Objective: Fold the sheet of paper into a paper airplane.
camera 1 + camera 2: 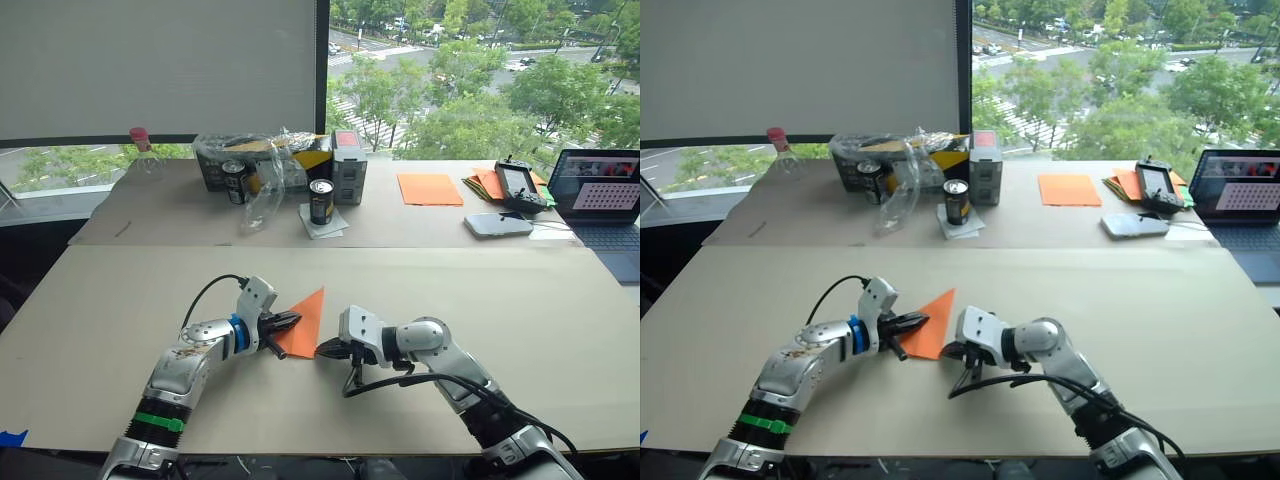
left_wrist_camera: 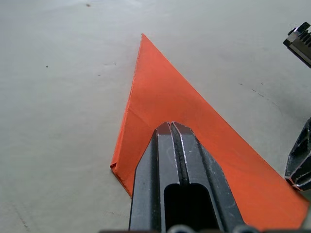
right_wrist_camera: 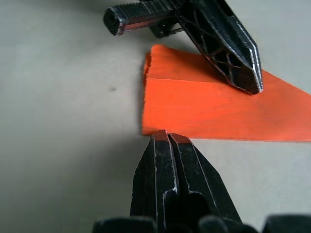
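The left gripper (image 1: 286,322), fingers pressed together, rests on the paper airplane (image 1: 305,320), a folded wedge on the table (image 1: 500,300) pointing toward one o'clock. The right gripper (image 1: 327,349), also closed, touches its near edge at five o'clock.

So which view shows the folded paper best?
The left wrist view: the paper shows its point, folded edges and layers under the shut left gripper. The right wrist view shows its blunt end; the head views show a small orange triangle.

Pale tables (image 1: 560,330) before a window (image 1: 480,70) with daylit trees.
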Tool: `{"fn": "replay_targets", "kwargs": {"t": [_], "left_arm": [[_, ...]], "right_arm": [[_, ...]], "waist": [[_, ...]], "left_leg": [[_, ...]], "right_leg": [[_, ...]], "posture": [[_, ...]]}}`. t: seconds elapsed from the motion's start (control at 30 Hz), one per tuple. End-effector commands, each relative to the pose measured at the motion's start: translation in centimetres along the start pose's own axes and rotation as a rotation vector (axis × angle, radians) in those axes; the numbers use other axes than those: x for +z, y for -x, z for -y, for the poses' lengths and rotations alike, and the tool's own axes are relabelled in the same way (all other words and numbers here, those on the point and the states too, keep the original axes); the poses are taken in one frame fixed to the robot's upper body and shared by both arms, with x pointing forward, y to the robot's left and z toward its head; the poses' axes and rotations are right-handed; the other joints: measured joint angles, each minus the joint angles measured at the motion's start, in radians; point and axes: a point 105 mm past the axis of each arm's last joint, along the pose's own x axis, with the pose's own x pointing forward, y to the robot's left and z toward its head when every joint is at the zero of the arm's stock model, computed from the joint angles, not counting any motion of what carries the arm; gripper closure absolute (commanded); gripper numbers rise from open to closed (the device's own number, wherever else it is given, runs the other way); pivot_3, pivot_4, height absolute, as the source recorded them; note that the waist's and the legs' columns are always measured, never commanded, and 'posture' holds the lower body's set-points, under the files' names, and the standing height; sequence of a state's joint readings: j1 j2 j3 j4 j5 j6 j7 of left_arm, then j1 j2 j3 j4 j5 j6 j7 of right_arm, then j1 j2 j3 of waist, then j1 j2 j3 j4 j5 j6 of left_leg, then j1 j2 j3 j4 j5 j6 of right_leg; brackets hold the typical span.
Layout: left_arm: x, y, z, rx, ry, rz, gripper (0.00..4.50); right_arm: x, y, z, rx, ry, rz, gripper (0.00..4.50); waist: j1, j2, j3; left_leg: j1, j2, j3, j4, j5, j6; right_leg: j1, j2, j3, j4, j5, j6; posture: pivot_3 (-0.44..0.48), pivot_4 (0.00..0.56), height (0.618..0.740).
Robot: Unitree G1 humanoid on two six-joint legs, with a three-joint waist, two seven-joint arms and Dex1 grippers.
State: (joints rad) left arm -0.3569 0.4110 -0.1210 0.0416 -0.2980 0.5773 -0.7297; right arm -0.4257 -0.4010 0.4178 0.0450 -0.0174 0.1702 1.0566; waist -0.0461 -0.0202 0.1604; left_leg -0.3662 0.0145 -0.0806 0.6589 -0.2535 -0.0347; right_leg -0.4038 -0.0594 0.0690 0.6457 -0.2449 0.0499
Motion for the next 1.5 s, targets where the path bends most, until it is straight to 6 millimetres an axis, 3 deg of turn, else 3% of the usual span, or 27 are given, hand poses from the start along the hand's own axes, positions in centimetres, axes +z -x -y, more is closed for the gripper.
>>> {"fn": "replay_targets", "kwargs": {"t": [0.03,0.3,0.43,0.83,1.07,1.2,1.37,1.47,1.5], "left_arm": [[-2.4,0.1,0.0,0.0,0.03,-0.095,4.47],[-2.1,0.1,-0.1,0.003,0.04,-0.076,4.47],[-0.5,0.9,-0.7,0.014,0.076,-0.005,4.47],[4.7,5.4,-1.8,-0.061,-0.019,0.097,4.47],[7.1,5.7,-3.9,-0.025,0.064,0.092,4.47],[9.2,5.0,-4.2,-0.071,0.15,0.109,3.27],[9.3,3.5,-3.3,-0.163,0.303,-0.111,1.59],[9.5,2.7,-4.2,-0.146,0.442,-0.192,0.6],[9.1,2.5,-4.2,-0.155,0.476,-0.239,0.6]], "right_arm": [[-0.2,-0.9,-2.5,0.136,0.029,-0.031,4.5],[2.5,1.0,-1.2,0.104,0.084,-0.009,4.5],[3.6,2.6,-0.1,0.034,0.051,0.009,4.5],[3.3,5.9,1.1,-0.049,0.005,-0.034,4.5],[3.3,6.5,1.3,-0.079,-0.008,-0.049,4.5],[3.3,6.9,0.7,-0.086,-0.01,-0.054,4.5],[3.9,7.3,0.5,-0.127,0.017,-0.035,4.5],[4.3,7.5,0.4,-0.142,0.027,-0.021,4.5],[4.4,7.5,0.3,-0.145,0.026,-0.019,4.5]], "waist": [[0.0,0.0,0.0],[0.002,0.0,0.0],[0.002,-0.001,0.001],[0.003,-0.005,0.007],[0.005,-0.007,0.01],[0.006,-0.009,0.012],[0.004,-0.01,0.012],[0.003,-0.01,0.012],[0.001,-0.01,0.012]], "left_leg": [[0.0,0.0,0.0,0.0,0.0,0.0],[-0.001,0.0,0.0,0.0,0.0,0.0],[-0.001,0.0,0.0,0.0,0.0,0.0],[-0.005,0.0,0.0,0.0,0.0,0.0],[-0.005,0.0,0.0,0.0,0.0,0.0],[-0.007,0.0,-0.001,0.0,0.0,0.0],[-0.015,-0.001,-0.001,0.002,0.0,0.0],[-0.019,-0.001,-0.001,0.003,0.0,0.0],[-0.019,-0.001,-0.001,0.003,0.0,0.0]], "right_leg": [[0.0,0.0,0.0,0.0,0.0,0.0],[0.0,0.0,0.0,0.0,0.0,0.0],[-0.001,0.0,0.0,0.0,0.0,0.0],[-0.004,0.0,0.0,-0.001,0.0,-0.001],[-0.004,0.0,-0.001,-0.002,0.0,0.0],[-0.005,0.0,-0.001,-0.002,0.001,-0.001],[-0.014,0.0,-0.001,0.0,0.002,-0.003],[-0.019,0.0,-0.001,0.002,0.002,-0.003],[-0.019,0.0,-0.001,0.002,0.002,-0.003]], "posture": [[0.0,0.15,0.73],[0.0,0.15,0.73],[0.0,0.15,0.73],[0.0,0.15,0.73],[0.0,0.15,0.73],[0.0,0.15,0.73],[0.0,0.15,0.73],[0.0,0.15,0.73],[0.0,0.15,0.73]]}}
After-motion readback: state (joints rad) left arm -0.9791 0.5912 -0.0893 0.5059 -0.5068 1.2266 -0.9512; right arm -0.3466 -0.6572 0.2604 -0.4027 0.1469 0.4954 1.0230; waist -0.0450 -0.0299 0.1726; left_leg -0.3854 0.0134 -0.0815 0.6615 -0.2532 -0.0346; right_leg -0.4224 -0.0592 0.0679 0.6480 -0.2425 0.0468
